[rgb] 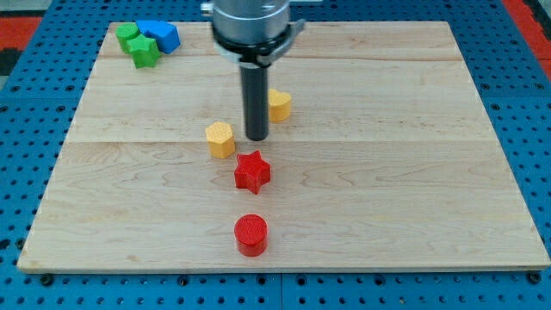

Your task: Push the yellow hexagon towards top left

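Observation:
The yellow hexagon (220, 139) lies near the middle of the wooden board (413, 172). My tip (256, 137) stands just to the hexagon's right, a small gap apart. A second yellow block (280, 105) sits behind the rod to the tip's upper right, partly hidden, its shape unclear. A red star (252, 171) lies just below the tip.
A red cylinder (251, 234) lies near the board's bottom edge. Near the top left corner a green block (138, 45) and a blue block (161, 35) sit clustered together. Blue pegboard (34, 129) surrounds the board.

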Controlling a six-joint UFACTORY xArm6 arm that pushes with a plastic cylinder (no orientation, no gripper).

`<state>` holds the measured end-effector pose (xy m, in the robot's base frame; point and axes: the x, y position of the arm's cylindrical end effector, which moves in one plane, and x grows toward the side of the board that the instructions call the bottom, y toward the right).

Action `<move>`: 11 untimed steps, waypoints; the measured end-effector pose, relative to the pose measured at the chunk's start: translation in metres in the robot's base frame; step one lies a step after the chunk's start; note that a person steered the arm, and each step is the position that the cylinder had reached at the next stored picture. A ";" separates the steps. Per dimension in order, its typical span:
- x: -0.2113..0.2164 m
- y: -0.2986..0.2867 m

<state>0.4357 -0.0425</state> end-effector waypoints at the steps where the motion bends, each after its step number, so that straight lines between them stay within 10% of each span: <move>1: 0.011 -0.040; 3: 0.058 -0.067; 11: -0.009 -0.108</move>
